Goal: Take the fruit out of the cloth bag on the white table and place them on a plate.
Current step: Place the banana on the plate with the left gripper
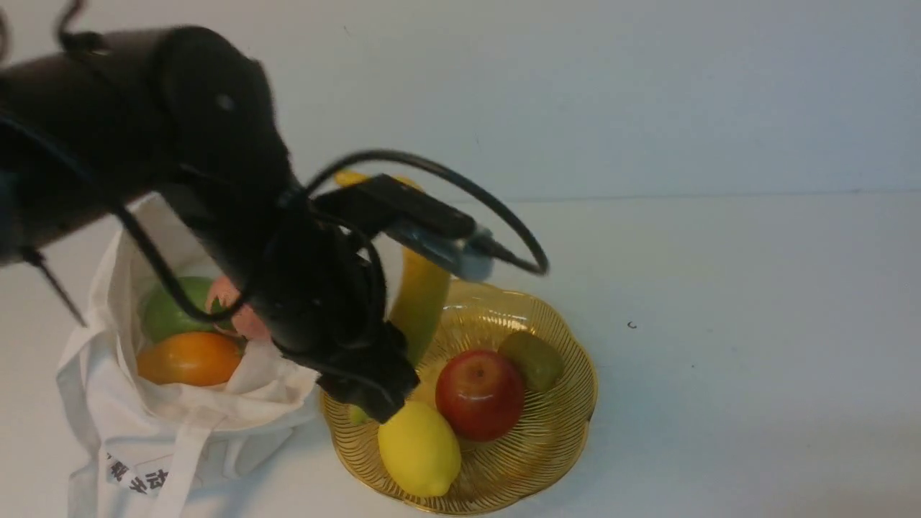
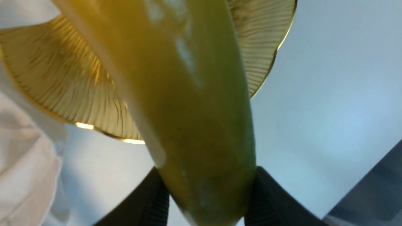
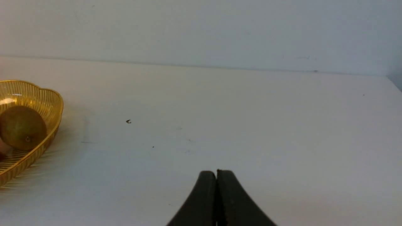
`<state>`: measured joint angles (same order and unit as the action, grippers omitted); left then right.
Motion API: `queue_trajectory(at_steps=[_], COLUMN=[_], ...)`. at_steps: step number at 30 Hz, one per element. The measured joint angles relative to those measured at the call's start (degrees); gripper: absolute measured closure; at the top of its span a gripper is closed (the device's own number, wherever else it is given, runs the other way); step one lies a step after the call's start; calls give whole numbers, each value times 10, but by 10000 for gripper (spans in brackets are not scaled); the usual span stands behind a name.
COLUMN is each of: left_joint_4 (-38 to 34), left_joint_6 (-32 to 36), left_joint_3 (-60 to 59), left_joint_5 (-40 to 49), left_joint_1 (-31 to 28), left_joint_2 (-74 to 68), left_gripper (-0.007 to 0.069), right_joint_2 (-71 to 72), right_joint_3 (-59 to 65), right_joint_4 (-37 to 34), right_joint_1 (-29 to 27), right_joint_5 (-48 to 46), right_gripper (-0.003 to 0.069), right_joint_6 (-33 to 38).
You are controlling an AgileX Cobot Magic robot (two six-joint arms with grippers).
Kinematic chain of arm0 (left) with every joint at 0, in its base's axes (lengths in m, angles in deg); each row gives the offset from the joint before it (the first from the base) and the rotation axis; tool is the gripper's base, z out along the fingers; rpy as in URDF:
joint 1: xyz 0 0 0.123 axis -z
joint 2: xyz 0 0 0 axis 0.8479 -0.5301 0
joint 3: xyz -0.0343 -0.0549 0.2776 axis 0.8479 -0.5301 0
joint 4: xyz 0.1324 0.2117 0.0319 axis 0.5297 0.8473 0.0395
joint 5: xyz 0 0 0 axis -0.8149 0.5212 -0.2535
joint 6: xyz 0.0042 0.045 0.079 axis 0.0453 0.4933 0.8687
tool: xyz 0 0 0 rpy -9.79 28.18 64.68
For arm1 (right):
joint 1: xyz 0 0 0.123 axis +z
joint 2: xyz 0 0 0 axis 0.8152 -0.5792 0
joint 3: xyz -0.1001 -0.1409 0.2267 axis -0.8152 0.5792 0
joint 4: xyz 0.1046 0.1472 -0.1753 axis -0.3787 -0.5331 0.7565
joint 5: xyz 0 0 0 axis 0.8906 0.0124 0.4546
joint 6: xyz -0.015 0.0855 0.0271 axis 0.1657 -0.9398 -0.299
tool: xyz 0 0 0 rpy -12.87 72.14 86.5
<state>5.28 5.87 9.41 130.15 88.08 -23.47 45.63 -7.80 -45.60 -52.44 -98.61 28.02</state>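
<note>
The banana (image 2: 194,110) is smooth and glossy; the plate (image 1: 568,403) beside the soft matt cloth bag (image 1: 237,421) is ribbed translucent amber; the table (image 1: 755,324) matt white.

Cloth bag (image 1: 93,403) just left of the plate (image 1: 561,432) on the table (image 1: 755,360)

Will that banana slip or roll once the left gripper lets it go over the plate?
Likely slippery: the banana looks glossy. Held nearly upright by the left gripper, it would probably topple, perhaps against the apple on the plate.
</note>
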Motion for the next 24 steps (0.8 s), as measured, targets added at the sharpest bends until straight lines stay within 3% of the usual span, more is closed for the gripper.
queue_trajectory(at_steps=[4,12,20,24], left_joint_4=[104,273,291,292], left_joint_6=[-35,-190,-213,-214], left_joint_3=[29,63,64,64], left_joint_5=[-20,-64,-92,-96], left_joint_1=[39,47,50,57], left_joint_2=[-76,-151,-186,-188], left_gripper=[342,343,343,270], right_joint_2=[0,0,0,0], right_joint_3=[0,0,0,0], right_joint_4=[0,0,0,0], right_joint_1=[0,0,0,0], right_joint_5=[0,0,0,0], right_gripper=[674,674,674,674], right_joint_6=[0,0,0,0])
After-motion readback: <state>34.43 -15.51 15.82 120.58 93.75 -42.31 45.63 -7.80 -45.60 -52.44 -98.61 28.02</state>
